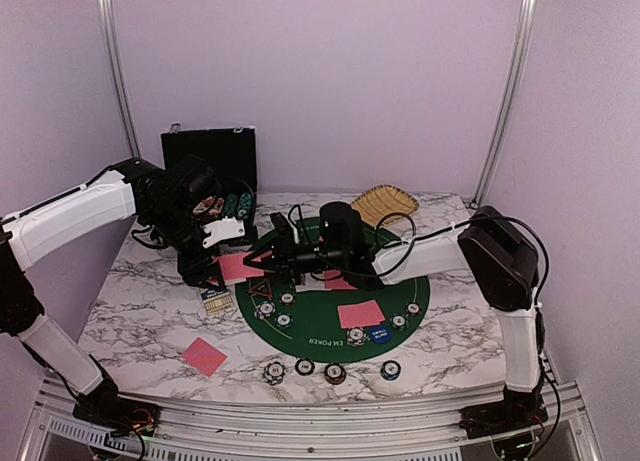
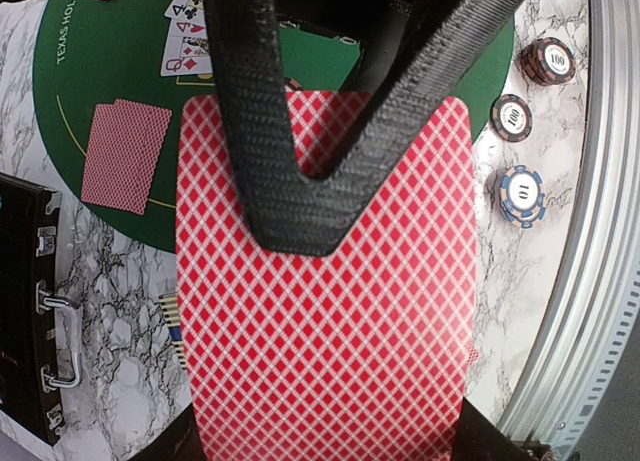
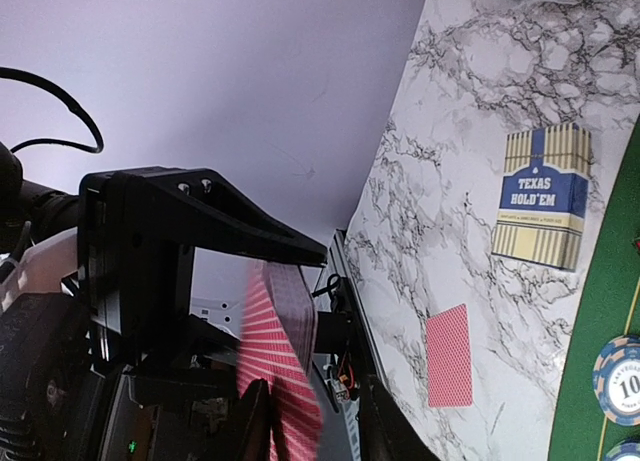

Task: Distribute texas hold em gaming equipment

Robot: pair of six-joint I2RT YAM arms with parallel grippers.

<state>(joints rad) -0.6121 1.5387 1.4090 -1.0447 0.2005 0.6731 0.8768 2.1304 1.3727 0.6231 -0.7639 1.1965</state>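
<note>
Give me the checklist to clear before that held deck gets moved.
1. Left gripper clamped on the red-backed deck of cards: ok.
2. Deck's face hidden: ok, only its back shows in the left wrist view.
3. Right gripper open or shut: partly open, cannot tell whether it is closing.
4. Room between the arms: not ok, the right gripper sits right beside the held deck.
5. Face-down card on the marble table: ok, flat and apart from the front poker chips.
6. Texas Hold'em card box: ok, flat on the marble beside the green mat.
</note>
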